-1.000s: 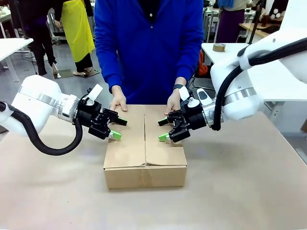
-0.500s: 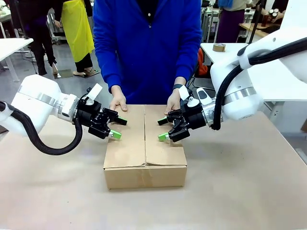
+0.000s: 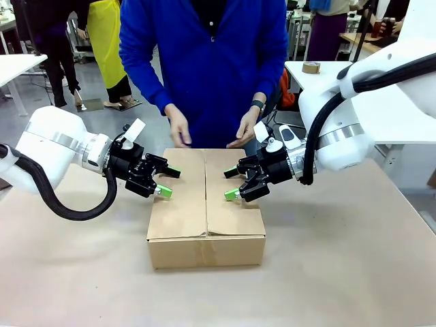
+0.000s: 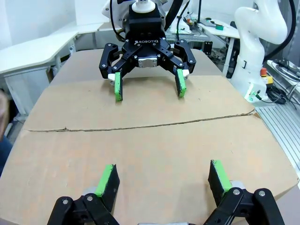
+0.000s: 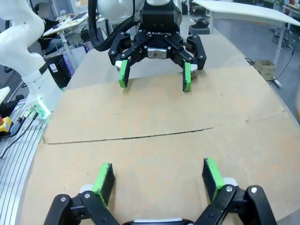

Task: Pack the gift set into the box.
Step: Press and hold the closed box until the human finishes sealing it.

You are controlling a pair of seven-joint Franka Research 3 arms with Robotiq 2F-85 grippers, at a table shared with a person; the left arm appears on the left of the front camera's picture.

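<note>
Here, left gripper point(image 3: 167, 182): reaches in from the left side and points toward the middle, over the left flap of the box point(image 3: 204, 214). Its jaws are spread wide with nothing between them.
Right gripper point(image 3: 231, 184): comes from the right side as a mirror of the other, over the right flap. Its jaws are also wide apart and hold nothing.
Facing: the two grippers point at each other across the centre seam, well apart. The left wrist view shows its own green pads point(image 4: 107, 177) low over the cardboard, with the right gripper point(image 4: 147, 86) opposite. The right wrist view shows the left gripper point(image 5: 154, 77) the same way.
Contact: whether any fingertip touches the cardboard cannot be told.
Person's hands: the right hand point(image 3: 179, 129) and left hand point(image 3: 245, 128) are held in the air above the box's far edge, fingers loosely curled. The left wrist wears a watch.
Box: stands mid-table between the arms. The top flaps lie flat and meet along a seam running away from the camera, so anything inside is hidden.
Table point(image 3: 340, 266): covered in plain brown.
Room: white tables stand behind, one with a tape roll point(image 3: 311, 67) on it, and people stand farther back.
</note>
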